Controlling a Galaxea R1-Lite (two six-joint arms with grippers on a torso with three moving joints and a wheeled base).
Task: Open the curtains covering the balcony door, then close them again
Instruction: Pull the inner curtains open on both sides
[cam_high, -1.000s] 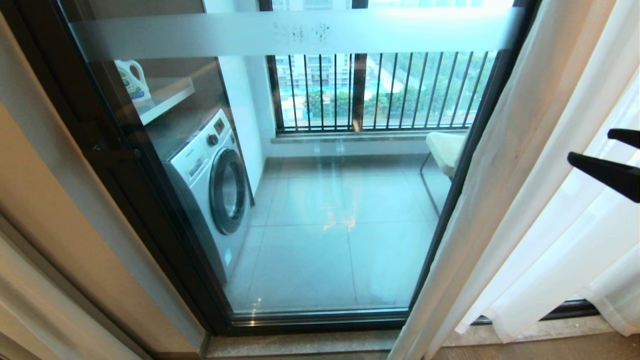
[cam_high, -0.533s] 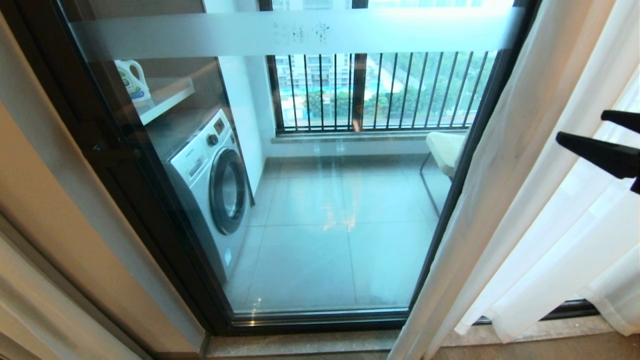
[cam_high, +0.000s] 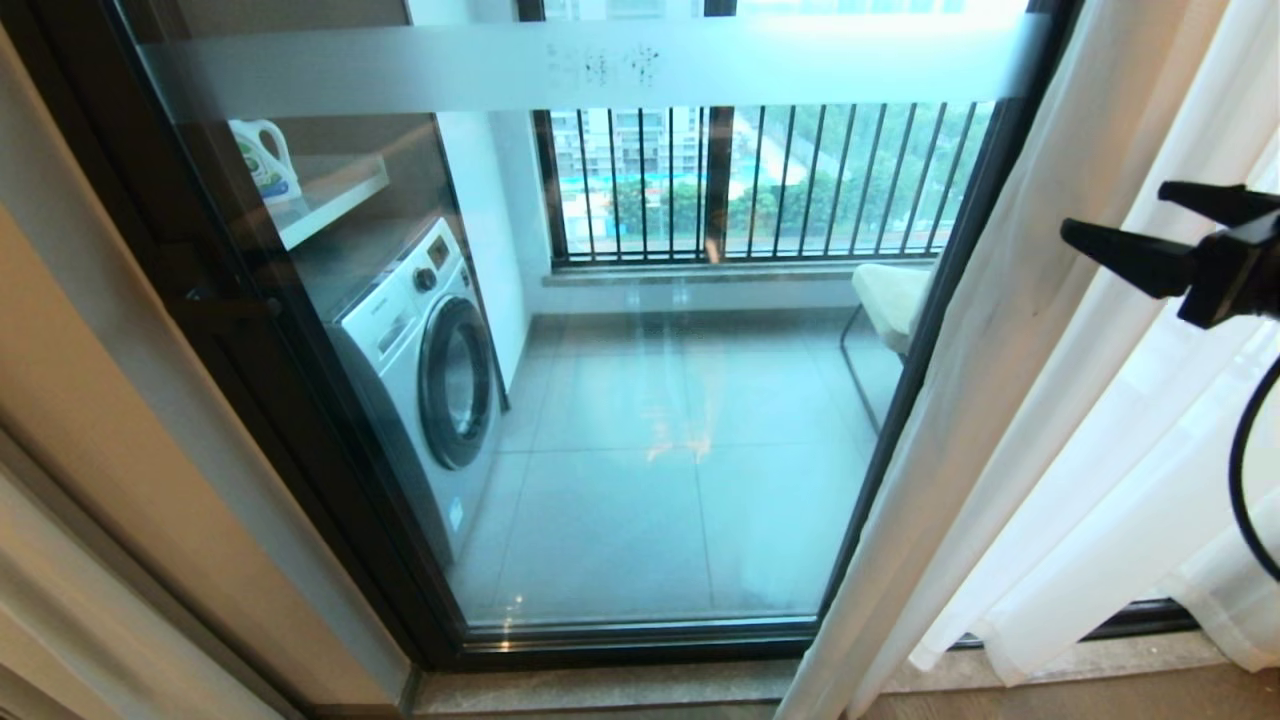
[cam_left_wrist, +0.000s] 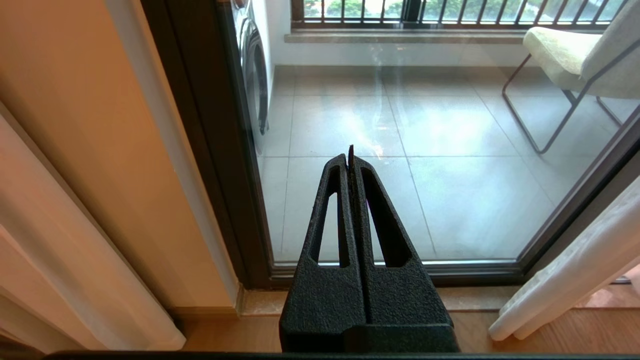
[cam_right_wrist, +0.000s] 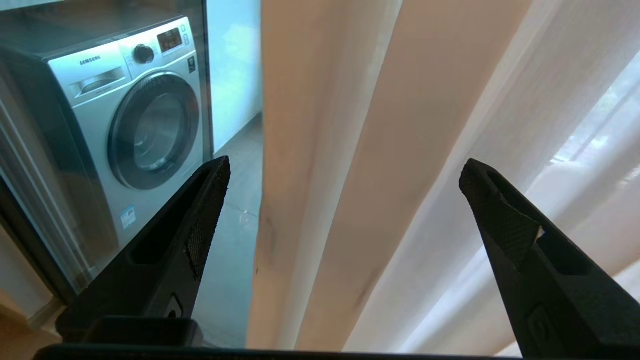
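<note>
The balcony door (cam_high: 640, 480) is a glass pane in a dark frame with a frosted band across it, and it stands uncovered. The sheer white curtains (cam_high: 1050, 400) hang gathered in folds at its right side. My right gripper (cam_high: 1115, 208) is open in front of those folds, just right of their leading edge. In the right wrist view its fingers (cam_right_wrist: 344, 167) stand wide apart with the curtains (cam_right_wrist: 380, 150) ahead between them, not touched. My left gripper (cam_left_wrist: 350, 155) is shut and empty, low before the door glass (cam_left_wrist: 450, 175), and is outside the head view.
Behind the glass are a washing machine (cam_high: 430, 370), a detergent bottle (cam_high: 262, 160) on a shelf, a pale chair (cam_high: 885, 295) and a black railing (cam_high: 760, 180). A beige drape (cam_high: 100, 450) hangs at the left. A stone sill (cam_high: 600, 690) runs below the door.
My right gripper has moved left and upward, further into the head view, toward the curtains' leading edge. The left arm, door and curtains have not moved.
</note>
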